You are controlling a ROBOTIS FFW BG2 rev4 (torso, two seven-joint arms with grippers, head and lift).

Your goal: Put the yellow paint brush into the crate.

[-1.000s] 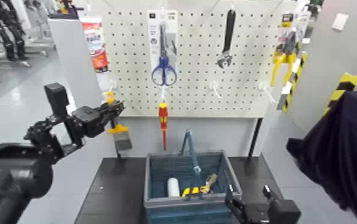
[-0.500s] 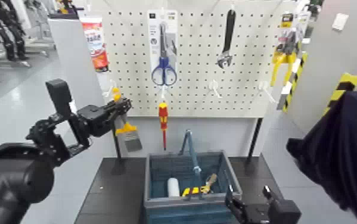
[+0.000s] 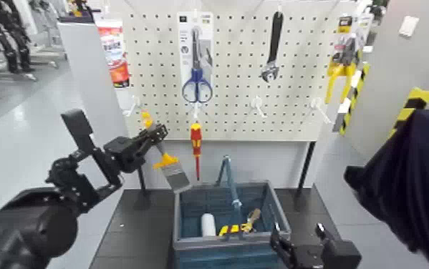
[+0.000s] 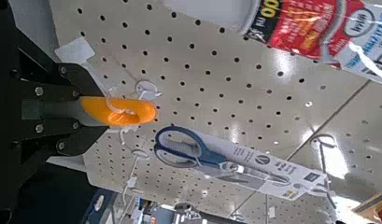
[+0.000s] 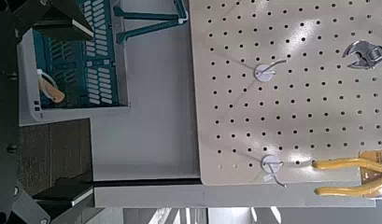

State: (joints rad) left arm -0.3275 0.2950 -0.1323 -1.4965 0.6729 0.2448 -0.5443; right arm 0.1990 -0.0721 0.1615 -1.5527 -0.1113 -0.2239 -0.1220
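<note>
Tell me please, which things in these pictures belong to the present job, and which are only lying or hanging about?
For the job:
- yellow paint brush
- left gripper, holding the brush
- crate

Only around:
- red-and-yellow screwdriver
- blue scissors
- adjustable wrench
- right gripper, idle near the crate

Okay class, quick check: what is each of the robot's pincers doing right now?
Left pincer: closed on the yellow paint brush, in front of the pegboard.
Right pincer: open, holding nothing, by the crate.
</note>
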